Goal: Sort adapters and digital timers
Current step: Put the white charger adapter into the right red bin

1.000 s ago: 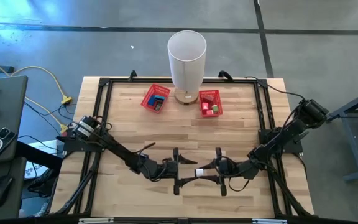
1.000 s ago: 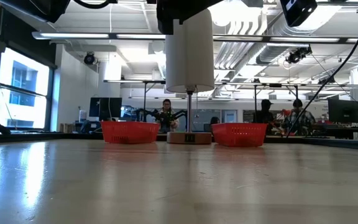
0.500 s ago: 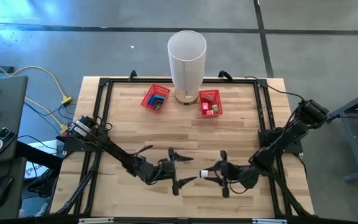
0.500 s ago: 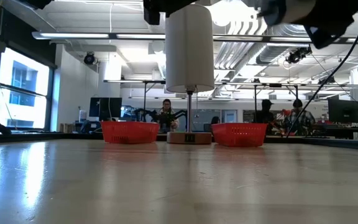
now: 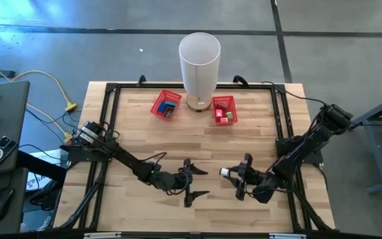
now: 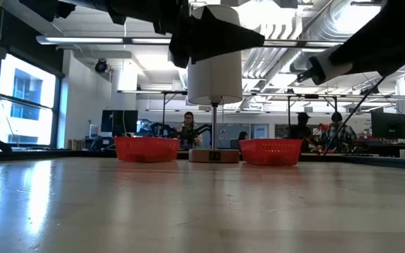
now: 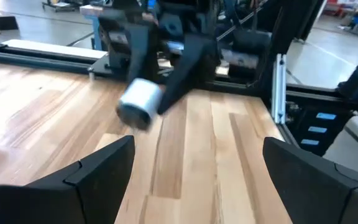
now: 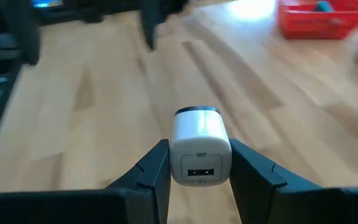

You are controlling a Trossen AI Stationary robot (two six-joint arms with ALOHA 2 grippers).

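A white adapter [image 8: 201, 134] with a USB port sits between the fingers of my right gripper [image 5: 233, 174], above the table's near middle; the low view shows it too [image 6: 318, 70]. My left gripper [image 5: 204, 182] stands open just left of it, level, with nothing between its fingers. In the left wrist view the adapter [image 7: 139, 104] hangs ahead of the open fingers. Two red baskets stand on the far part of the table: the left basket [image 5: 166, 105] and the right basket [image 5: 223, 110], each with small items inside. My right gripper pinches the adapter's two opposite sides [image 8: 174, 155] between its two fingers, at the end with the USB port, which faces back toward the wrist. The fingers [image 8: 153, 169] come from the table's right, slanting a little downward. The adapter is lifted clear of the table.
A tall white cylinder on a wooden foot [image 5: 199, 63] stands between the two baskets at the far edge. A black frame [image 5: 111, 99] runs around the tabletop. Bare wood lies between the grippers and the baskets. People show in the room beyond.
My right gripper has drawn back toward the table's right edge with the adapter, away from my left gripper, and has turned and tipped its fingers lower. The adapter, which was between the two grippers, is now clear of the left fingers.
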